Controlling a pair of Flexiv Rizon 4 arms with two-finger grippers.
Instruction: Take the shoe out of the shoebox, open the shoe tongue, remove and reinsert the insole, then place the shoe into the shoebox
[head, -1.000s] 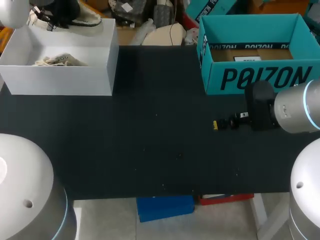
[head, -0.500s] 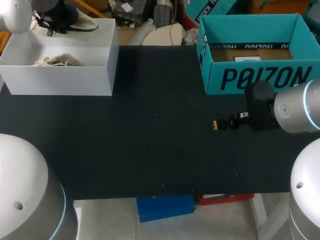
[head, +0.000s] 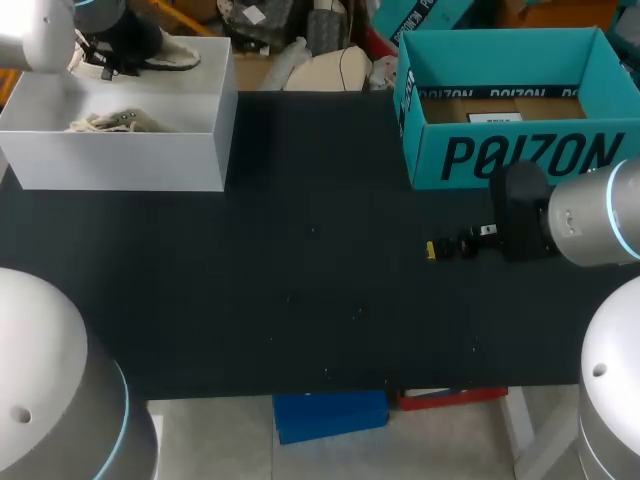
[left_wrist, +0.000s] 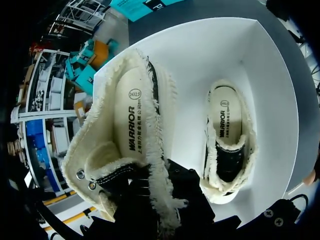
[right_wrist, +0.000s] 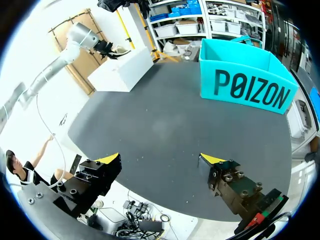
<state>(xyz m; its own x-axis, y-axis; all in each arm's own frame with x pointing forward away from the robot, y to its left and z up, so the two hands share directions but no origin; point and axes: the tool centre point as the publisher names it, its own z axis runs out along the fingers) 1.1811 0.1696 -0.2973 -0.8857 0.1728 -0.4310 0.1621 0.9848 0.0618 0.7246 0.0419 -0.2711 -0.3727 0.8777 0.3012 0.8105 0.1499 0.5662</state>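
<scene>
A cream shoe with a frayed rim and black upper (head: 165, 52) hangs over the far edge of the white box (head: 120, 160), with my left gripper (head: 112, 55) shut on its rim. In the left wrist view this shoe (left_wrist: 130, 125) fills the space ahead of the gripper. A second matching shoe (left_wrist: 227, 135) lies on the floor of the white box (left_wrist: 200, 65), and it shows as a cream shape (head: 115, 122) in the head view. My right gripper (head: 440, 248) hovers open in front of the teal shoebox (head: 510, 150), nothing between its fingers (right_wrist: 111, 159).
The teal shoebox (right_wrist: 245, 80) stands at the back right with its top open and only a paper label on its cardboard floor. The black table top (head: 300, 260) spreads between the two boxes. My right arm's grey wrist (head: 590, 225) sits low by the teal box's front.
My left arm has shifted slightly, carrying the shoe a little lower over the white box's far edge. The right arm has stayed still.
</scene>
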